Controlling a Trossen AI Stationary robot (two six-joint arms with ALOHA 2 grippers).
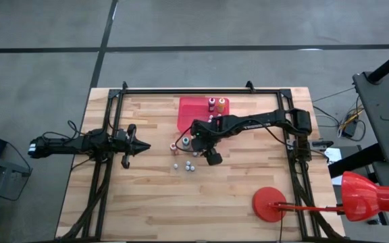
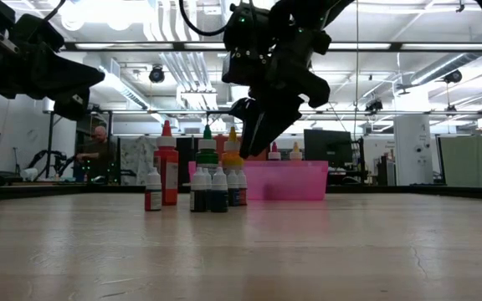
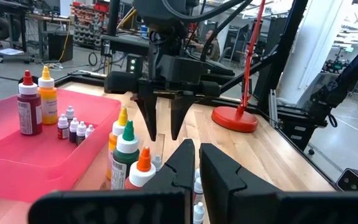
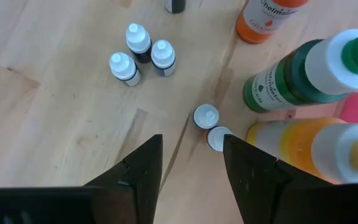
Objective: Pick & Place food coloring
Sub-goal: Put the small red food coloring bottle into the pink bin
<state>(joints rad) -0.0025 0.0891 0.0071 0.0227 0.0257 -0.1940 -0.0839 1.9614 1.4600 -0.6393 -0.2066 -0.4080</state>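
Above two small bottles I hover my right gripper, fingers part open, empty; next, descend and close.

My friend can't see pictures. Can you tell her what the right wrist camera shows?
The right gripper hangs open above the wooden table, right over two small white-capped bottles. Four more small bottles stand farther off, and bigger green, orange and yellow-orange bottles crowd one side.
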